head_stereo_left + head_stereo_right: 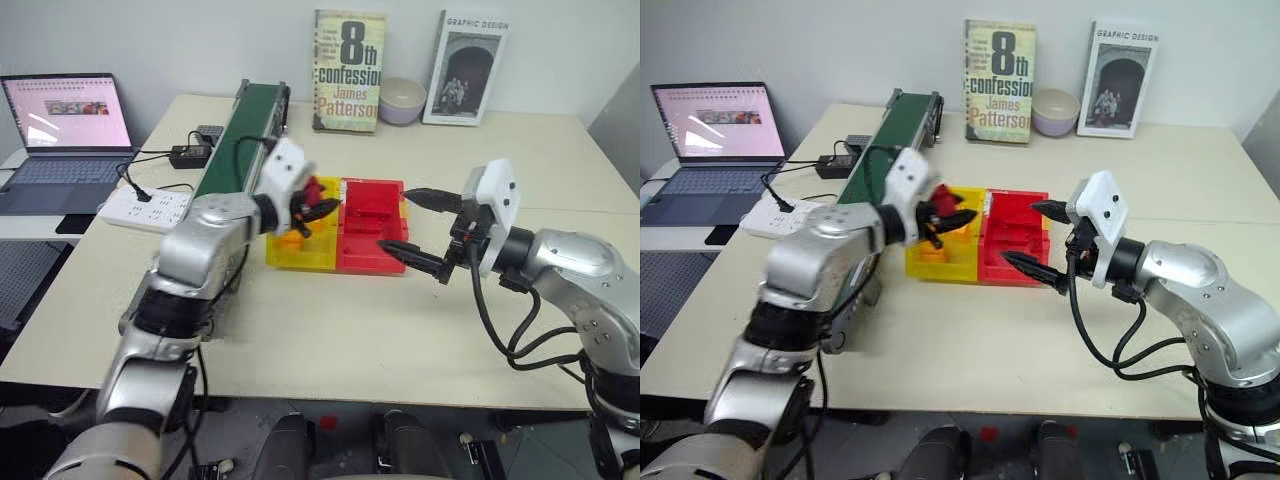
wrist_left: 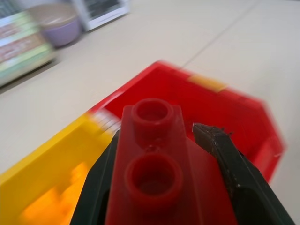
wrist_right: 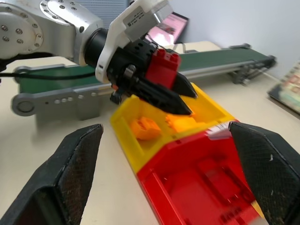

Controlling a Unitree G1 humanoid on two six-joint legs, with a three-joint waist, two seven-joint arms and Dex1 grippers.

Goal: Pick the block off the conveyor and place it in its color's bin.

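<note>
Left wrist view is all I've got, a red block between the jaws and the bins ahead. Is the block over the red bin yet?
Observer: Not yet. In the head views the left gripper holds the red block above the yellow bin, short of the red bin.
Operator: Anything already inside the red one?
Observer: The right wrist view looks into it and shows red blocks; the orange blocks lie in the yellow bin.
Operator: Where's the other arm?
Observer: The right gripper hovers at the red bin's far side from the yellow one, jaws open, pointing toward the left gripper.
Operator: And the conveyor?
Observer: The conveyor runs behind the left arm, away from the bins.
</note>
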